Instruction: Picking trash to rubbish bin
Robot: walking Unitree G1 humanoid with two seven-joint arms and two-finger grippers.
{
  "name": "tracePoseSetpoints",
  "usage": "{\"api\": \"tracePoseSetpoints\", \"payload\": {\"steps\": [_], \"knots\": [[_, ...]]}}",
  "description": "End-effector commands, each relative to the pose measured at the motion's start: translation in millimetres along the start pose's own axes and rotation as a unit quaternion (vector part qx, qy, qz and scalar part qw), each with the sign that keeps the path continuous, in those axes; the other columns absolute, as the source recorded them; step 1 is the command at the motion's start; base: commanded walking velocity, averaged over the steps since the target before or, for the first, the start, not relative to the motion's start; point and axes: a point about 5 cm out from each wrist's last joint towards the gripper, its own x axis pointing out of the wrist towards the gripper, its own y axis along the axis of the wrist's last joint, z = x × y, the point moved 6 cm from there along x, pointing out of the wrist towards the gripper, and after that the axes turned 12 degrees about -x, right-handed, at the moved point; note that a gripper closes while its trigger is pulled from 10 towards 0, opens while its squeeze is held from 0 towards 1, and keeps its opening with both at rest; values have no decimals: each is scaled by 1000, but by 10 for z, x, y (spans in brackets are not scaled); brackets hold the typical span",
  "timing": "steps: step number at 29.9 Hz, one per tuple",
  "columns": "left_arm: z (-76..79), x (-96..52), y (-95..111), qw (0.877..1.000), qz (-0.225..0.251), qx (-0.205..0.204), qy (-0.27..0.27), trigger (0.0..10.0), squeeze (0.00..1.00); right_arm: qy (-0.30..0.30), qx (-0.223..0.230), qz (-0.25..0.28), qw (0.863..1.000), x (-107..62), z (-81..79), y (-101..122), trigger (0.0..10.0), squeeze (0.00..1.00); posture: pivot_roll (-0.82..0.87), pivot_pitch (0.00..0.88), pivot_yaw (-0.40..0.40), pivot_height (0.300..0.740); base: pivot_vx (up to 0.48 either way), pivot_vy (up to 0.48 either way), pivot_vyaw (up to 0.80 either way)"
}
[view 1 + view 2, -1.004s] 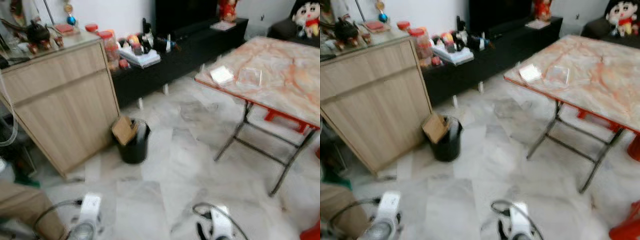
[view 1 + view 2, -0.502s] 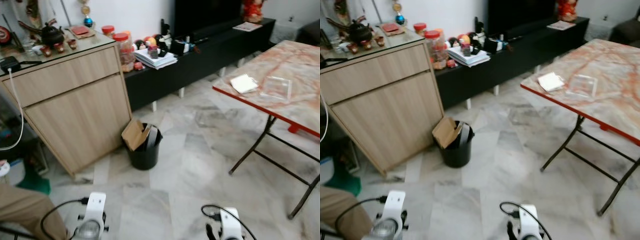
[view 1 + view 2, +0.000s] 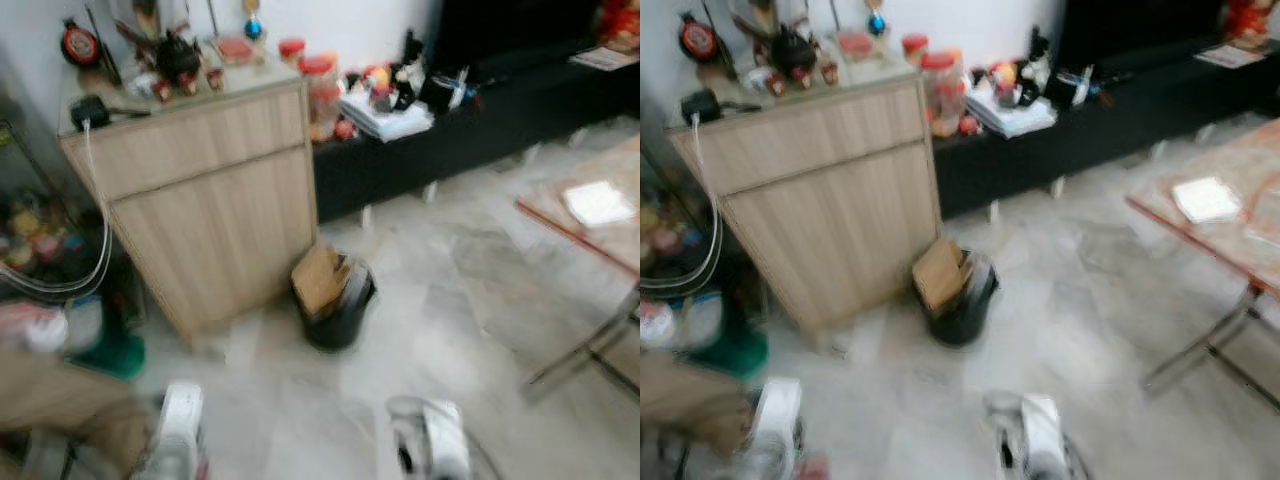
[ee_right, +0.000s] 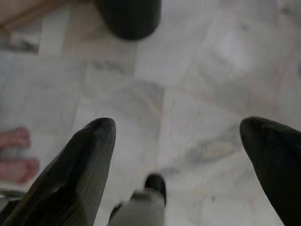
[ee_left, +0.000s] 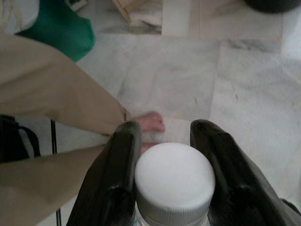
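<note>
Gripping a bottle with a white cap (image 5: 174, 178), the left gripper (image 5: 173, 155) has its two black fingers pressed against the cap's sides, high over the pale marble floor (image 3: 470, 300). The right gripper (image 4: 181, 155) hangs with its fingers spread wide and nothing between them, above the same floor.

The black bin (image 3: 338, 302) stands on the floor just beside the lower corner of a wooden cabinet (image 3: 215, 195), with a piece of brown cardboard (image 3: 317, 277) sticking out of its top. The head views are blurred, so the small things on the cabinet top are hard to tell apart; a dark teapot (image 3: 178, 57) and some red-lidded jars (image 3: 320, 85) can be made out. A low black bench (image 3: 470, 120) runs along the wall, carrying a stack of papers (image 3: 385, 115). At the right edge stands a folding table (image 3: 1240, 235) with a white pad (image 3: 1205, 198) on it.

Near the left gripper, a person's leg in tan trousers (image 5: 51, 103) and bare toes (image 5: 149, 123) rest on the floor, with something green (image 5: 59, 28) lying beyond.
</note>
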Motion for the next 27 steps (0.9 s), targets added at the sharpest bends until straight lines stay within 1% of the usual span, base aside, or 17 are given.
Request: {"api": "tracePoseSetpoints", "payload": {"steps": [1, 6, 11, 17, 22, 26, 27], "knots": [[-125, 9, 59, 1000, 7, 2, 13, 10000, 0, 8, 10, 8, 1000, 12, -89, 62, 10000, 0, -56, 32, 27, 740, 420, 0, 0], [-136, 10, 65, 1000, 7, 0, 15, 10000, 0, 10, 11, 13, 1000, 16, -92, 89, 10000, 0, -53, 33, 25, 740, 425, 0, 0], [-134, 11, 73, 1000, 9, -2, 15, 10000, 0, 12, 14, 15, 1000, 21, -101, 115, 10000, 0, -52, 31, 25, 740, 424, 0, -725], [-106, 20, 137, 1000, 18, -6, 10, 10000, 0, 9, 11, 20, 1000, 23, -90, 136, 10000, 0, -50, 30, 24, 740, 426, 0, 0], [-42, 29, 201, 1000, 25, -9, -7, 10000, 0, 8, 17, 23, 1000, 25, -91, 149, 10000, 0, -52, 29, 25, 740, 439, 0, 0], [0, 33, 248, 999, 32, -8, -15, 10000, 0, 12, 13, 24, 1000, 25, -101, 153, 10000, 0, -52, 29, 26, 740, 439, 0, -730], [20, 36, 287, 999, 38, -8, -19, 10000, 0, 11, 16, 24, 1000, 24, -96, 151, 10000, 0, -52, 29, 26, 740, 439, 0, -800]]}}
